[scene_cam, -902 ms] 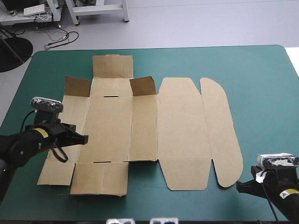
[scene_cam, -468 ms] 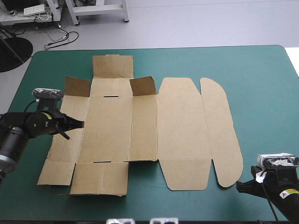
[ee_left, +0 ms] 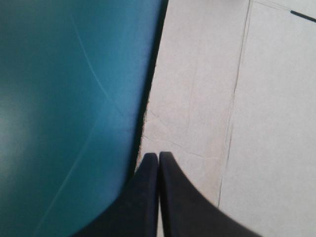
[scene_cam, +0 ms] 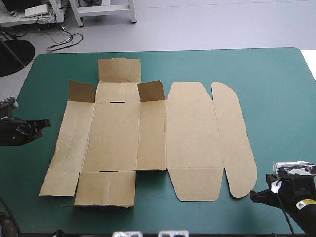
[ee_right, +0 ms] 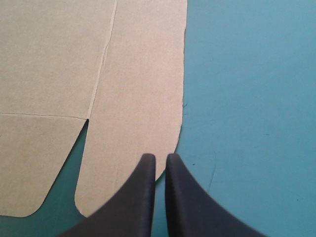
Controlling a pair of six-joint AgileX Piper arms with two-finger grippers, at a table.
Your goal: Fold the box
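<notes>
Left gripper (scene_cam: 45, 123) and right gripper (scene_cam: 253, 196) are hanging clenched, empty, as I am facing the flat box (scene_cam: 148, 133) lying lengthwise between them, each tip beside one end edge.

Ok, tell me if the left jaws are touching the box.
Apart. The high view shows a strip of cover between the left jaws and the box's left edge.
</notes>
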